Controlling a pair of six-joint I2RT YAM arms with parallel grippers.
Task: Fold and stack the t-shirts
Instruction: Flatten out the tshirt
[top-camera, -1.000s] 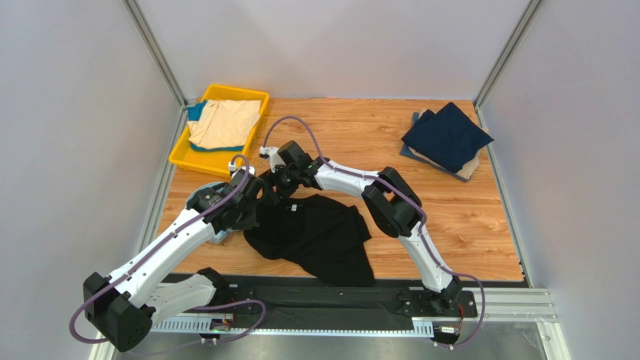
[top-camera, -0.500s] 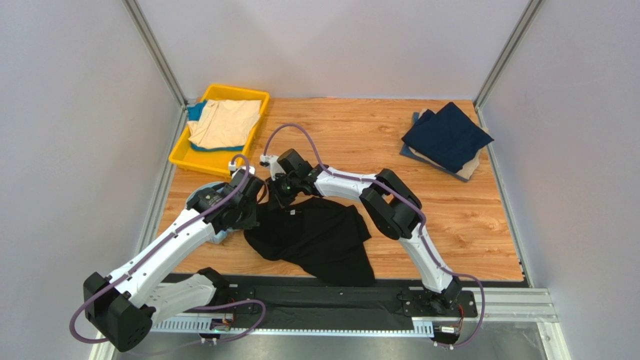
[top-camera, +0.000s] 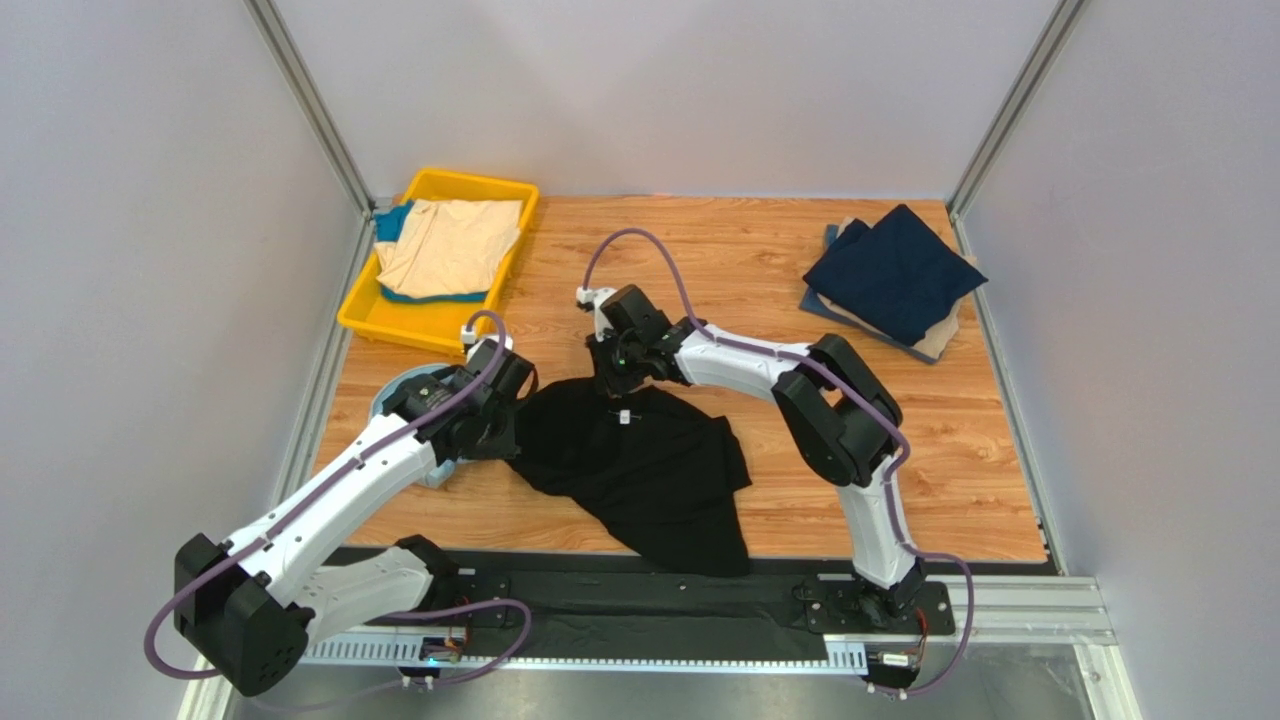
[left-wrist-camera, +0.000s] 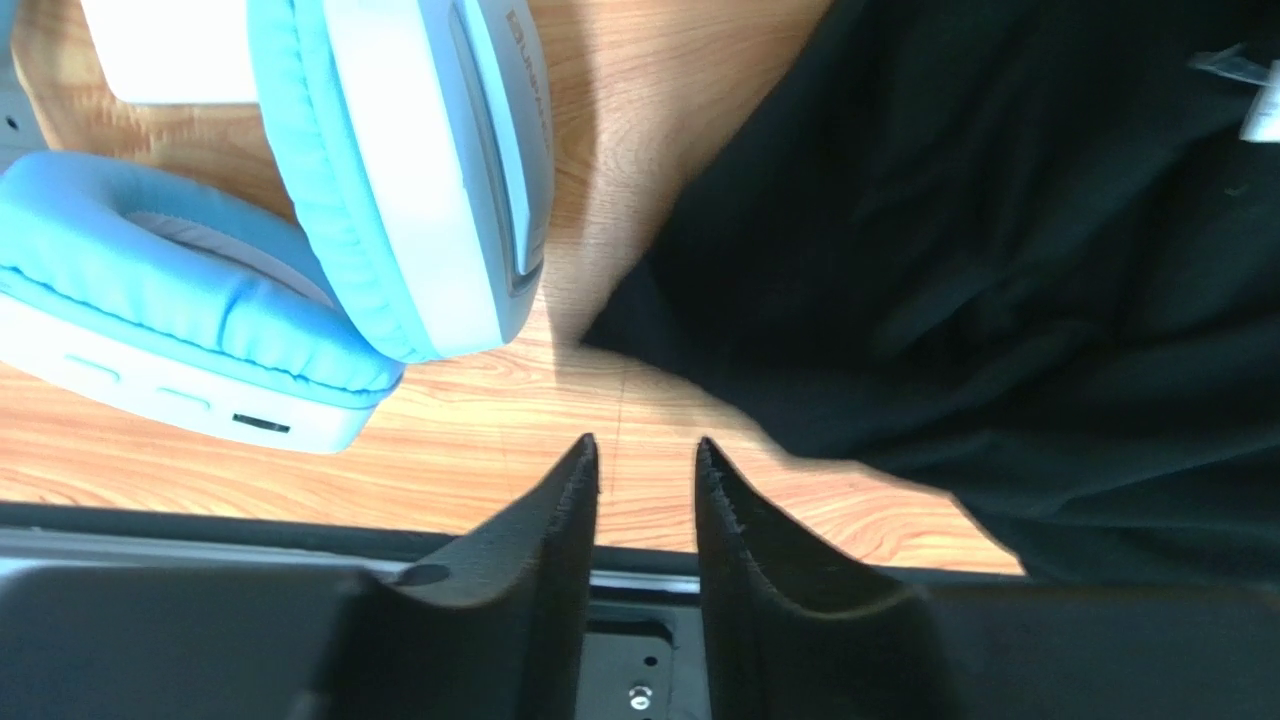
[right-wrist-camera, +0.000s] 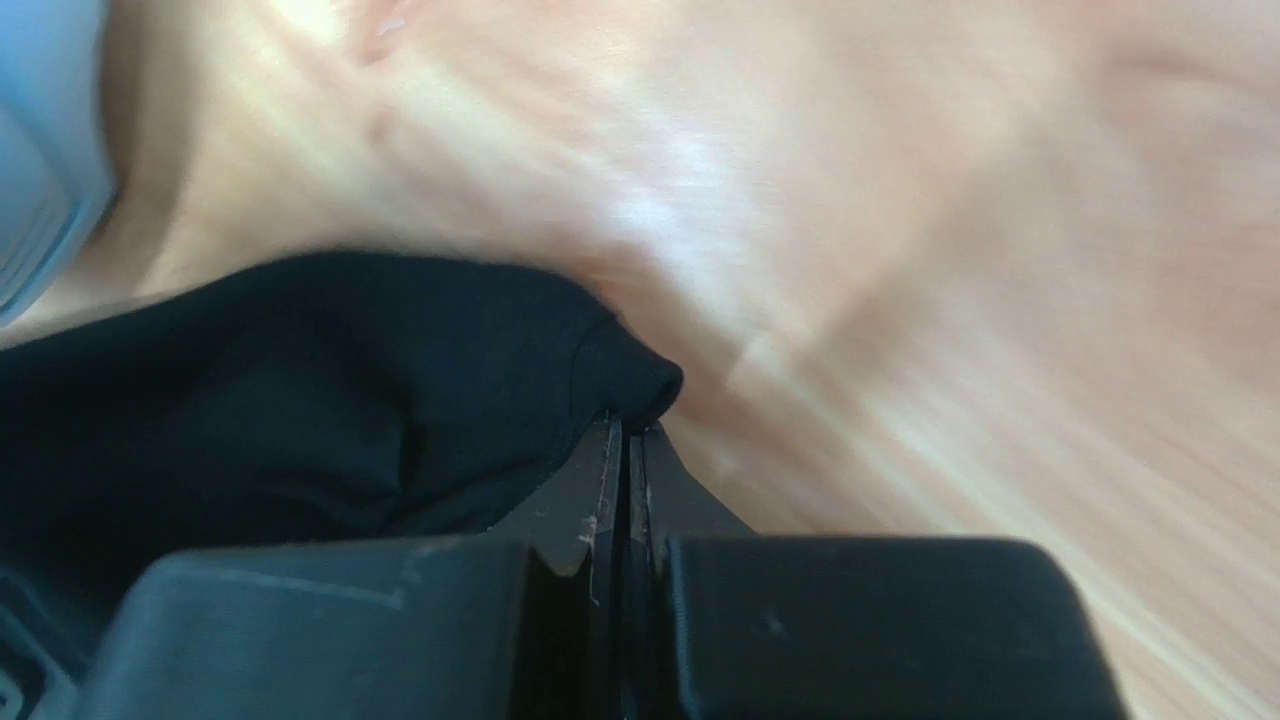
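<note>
A large black t-shirt (top-camera: 639, 465) lies crumpled on the wooden table in front of the arms. My right gripper (top-camera: 613, 375) is at its far edge, and in the right wrist view it (right-wrist-camera: 624, 428) is shut on a bunched fold of the black cloth (right-wrist-camera: 301, 405). My left gripper (top-camera: 504, 413) is at the shirt's left edge. In the left wrist view its jaws (left-wrist-camera: 643, 447) stand apart over bare wood with nothing between them, the black t-shirt (left-wrist-camera: 977, 270) just beyond. A navy t-shirt (top-camera: 894, 273) tops a folded stack at the far right. A beige t-shirt (top-camera: 451, 243) lies in the tray.
The yellow tray (top-camera: 365, 308) stands at the far left with a teal cloth under the beige shirt. Light-blue headphones (left-wrist-camera: 301, 225) lie on the table right beside my left gripper, partly under the left arm (top-camera: 403, 396). Grey walls close in the table on three sides.
My right gripper shut on the black shirt's far edge and has drawn it to the right. My left gripper has opened and let go of the cloth.
</note>
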